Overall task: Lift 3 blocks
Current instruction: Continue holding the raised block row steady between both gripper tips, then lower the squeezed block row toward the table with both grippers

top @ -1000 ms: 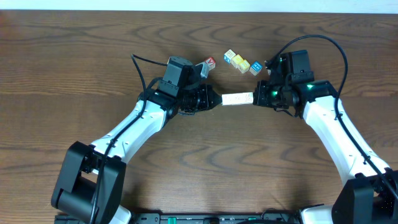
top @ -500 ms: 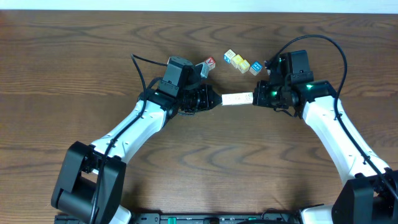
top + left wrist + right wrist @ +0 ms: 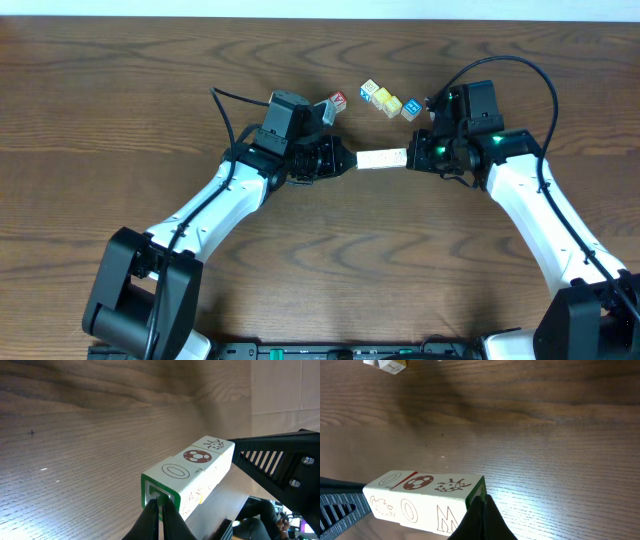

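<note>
Cream-white, the three blocks [image 3: 381,158] sit end to end in one row above the middle of the table [image 3: 120,90]. Your left gripper [image 3: 348,161], fingers pinched together, presses the row's nine o'clock end; your right gripper [image 3: 410,156], equally closed, presses the three o'clock end. Coloured cubes [image 3: 388,100] lie at twelve o'clock.

From the left wrist, the closed left gripper [image 3: 160,502] butts the blocks' [image 3: 192,472] green-edged end face.

From the right wrist, the closed right gripper [image 3: 479,502] meets the blocks' [image 3: 420,495] opposite end.
</note>
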You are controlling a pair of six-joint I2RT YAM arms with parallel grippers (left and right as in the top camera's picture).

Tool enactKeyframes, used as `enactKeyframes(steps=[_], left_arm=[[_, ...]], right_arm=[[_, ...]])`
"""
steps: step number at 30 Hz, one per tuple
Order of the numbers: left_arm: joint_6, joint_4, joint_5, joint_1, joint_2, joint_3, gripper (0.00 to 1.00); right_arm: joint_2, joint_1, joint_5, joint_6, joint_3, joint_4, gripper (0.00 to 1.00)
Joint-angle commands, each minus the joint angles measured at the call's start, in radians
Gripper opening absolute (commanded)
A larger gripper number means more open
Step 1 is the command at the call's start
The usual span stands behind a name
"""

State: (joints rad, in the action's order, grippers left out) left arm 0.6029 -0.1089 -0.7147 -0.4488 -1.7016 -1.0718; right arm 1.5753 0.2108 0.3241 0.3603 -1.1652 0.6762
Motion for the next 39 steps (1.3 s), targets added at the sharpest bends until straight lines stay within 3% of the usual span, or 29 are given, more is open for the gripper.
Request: enactKeyframes(steps=[1,39], left_arm=[[0.001,0.019,-0.072,-0.041,0.022,-0.013,0.07],[0.002,0.009,0.02,-0.072,0.011,-0.012,0.07]], right_arm=[[-0.005,0.08,0.23,0.018,-0.013,-0.004,0.01],[0.04,0.092,0.223,0.017,-0.013,-0.014,0.01]])
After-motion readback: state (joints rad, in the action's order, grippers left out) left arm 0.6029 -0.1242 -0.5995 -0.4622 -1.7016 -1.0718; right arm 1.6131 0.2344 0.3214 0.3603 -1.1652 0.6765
